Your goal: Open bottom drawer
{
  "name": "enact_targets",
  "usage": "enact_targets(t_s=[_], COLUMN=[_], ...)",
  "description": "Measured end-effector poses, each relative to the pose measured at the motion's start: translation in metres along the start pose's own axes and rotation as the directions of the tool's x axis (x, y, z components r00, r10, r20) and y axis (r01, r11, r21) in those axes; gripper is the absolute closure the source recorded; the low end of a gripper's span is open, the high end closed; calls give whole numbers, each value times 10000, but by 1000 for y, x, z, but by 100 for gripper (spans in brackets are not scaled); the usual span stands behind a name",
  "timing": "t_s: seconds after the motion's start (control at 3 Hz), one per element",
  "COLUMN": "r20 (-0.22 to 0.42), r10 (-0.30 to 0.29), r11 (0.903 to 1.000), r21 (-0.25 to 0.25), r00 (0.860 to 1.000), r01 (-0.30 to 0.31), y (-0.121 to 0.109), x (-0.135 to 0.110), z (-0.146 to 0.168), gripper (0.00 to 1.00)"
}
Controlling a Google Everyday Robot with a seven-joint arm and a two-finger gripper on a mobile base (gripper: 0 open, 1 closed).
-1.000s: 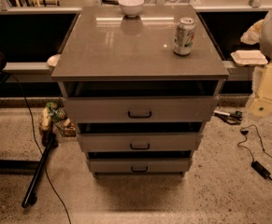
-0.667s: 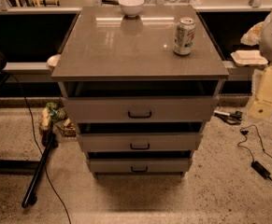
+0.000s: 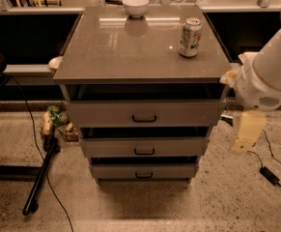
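The bottom drawer [image 3: 169, 171] is the lowest and slimmest of three grey-beige fronts on the cabinet, with a small dark pull handle [image 3: 144, 175] at its middle. A dark gap shows above its front. The middle drawer [image 3: 178, 147] and the taller top drawer [image 3: 188, 113] sit above it. My gripper [image 3: 244, 138] hangs at the end of the white arm [image 3: 268, 79], to the right of the cabinet at about middle-drawer height. It is apart from every drawer and holds nothing that I can see.
On the cabinet top [image 3: 130, 52] stand a white bowl [image 3: 135, 5] at the back and a soda can [image 3: 190, 36] at the right. A black pole [image 3: 39, 175] and cables lie on the floor at left. A cable and adapter [image 3: 269, 174] lie at right.
The white arm has moved left and down toward the cabinet's right side, so more of it shows. The drawers, bowl and can have not moved.
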State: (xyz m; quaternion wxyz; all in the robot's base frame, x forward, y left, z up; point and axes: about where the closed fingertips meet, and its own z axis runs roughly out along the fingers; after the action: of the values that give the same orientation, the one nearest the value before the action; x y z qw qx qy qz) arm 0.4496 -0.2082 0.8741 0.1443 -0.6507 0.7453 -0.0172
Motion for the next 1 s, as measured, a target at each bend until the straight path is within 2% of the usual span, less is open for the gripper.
enact_targets(t_s=[0.33, 0.67, 1.0], r20=[346, 346, 388], r10=[-306, -306, -565], r11=[9967, 9967, 9925], r21=[-746, -746, -1068], r00=[9989, 9989, 9977], r01=[331, 331, 603], y=[13, 13, 18], x=[-3, -3, -6], z=[68, 68, 85], gripper=[0, 0, 0])
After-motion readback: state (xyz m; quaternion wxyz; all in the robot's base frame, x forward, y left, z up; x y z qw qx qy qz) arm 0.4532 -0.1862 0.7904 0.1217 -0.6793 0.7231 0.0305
